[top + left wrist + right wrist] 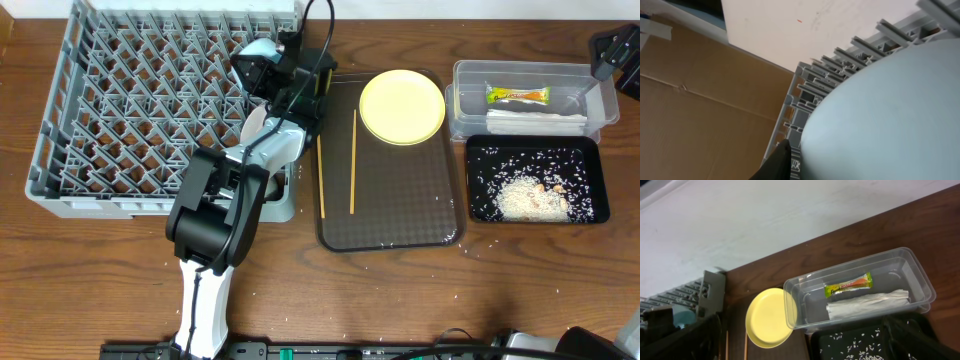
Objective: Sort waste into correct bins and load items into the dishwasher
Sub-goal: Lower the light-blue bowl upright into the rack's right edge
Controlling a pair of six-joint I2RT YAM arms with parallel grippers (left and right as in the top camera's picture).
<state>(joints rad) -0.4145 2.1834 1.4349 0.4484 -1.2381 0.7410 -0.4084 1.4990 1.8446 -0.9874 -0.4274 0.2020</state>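
My left gripper [264,62] is over the right edge of the grey dish rack [140,110], opening to let go of the light-blue bowl [258,47]. In the left wrist view the bowl [890,115] fills the right side, with one dark finger [782,159] against its rim and the rack [810,90] behind. A pale rounded edge, seemingly the white bowl [250,124], shows in the rack beside my arm. The yellow plate [402,105] and two chopsticks [352,160] lie on the brown tray [400,225]. My right gripper [612,52] is open and empty at the far right. The small cup is hidden.
The clear tub [465,100] holds the green-and-yellow wrapper [517,96] and folded white paper [535,120]; both show in the right wrist view [848,285]. The black tray [480,150] in front of it holds rice scraps [530,197]. A few grains lie on the table.
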